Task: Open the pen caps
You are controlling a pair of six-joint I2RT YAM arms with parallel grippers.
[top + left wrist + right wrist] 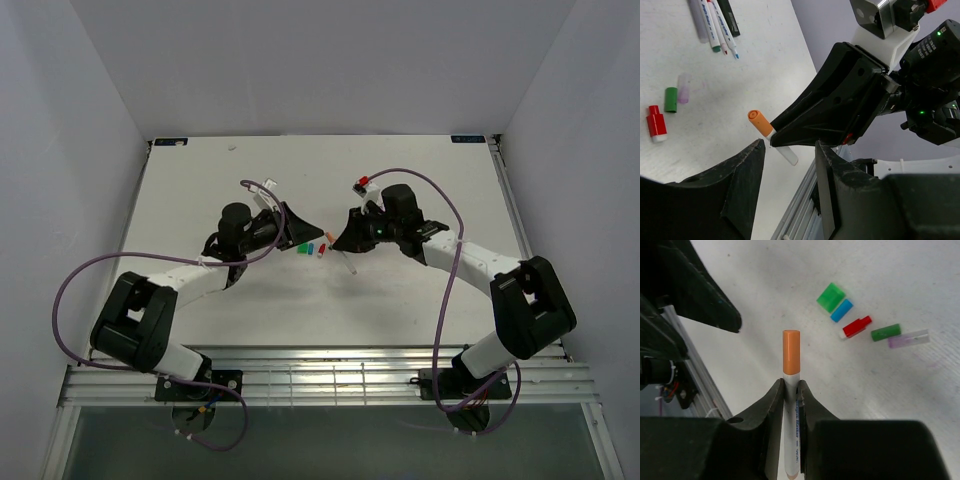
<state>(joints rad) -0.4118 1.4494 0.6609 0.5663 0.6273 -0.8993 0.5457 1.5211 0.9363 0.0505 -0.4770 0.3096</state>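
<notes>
My right gripper is shut on a white pen barrel. The pen's orange cap is still on and sticks out past the fingertips, above the table. In the left wrist view, my left gripper is open and empty, and the orange cap lies just beyond its left fingertip, apart from it. In the top view the two grippers, left and right, face each other mid-table. Loose caps lie below: green, blue, red, dark green and clear purple.
Several more pens lie together on the white table beyond the loose caps. A metal rail runs along the table's near edge. Purple cables loop off both arms. White walls close in three sides.
</notes>
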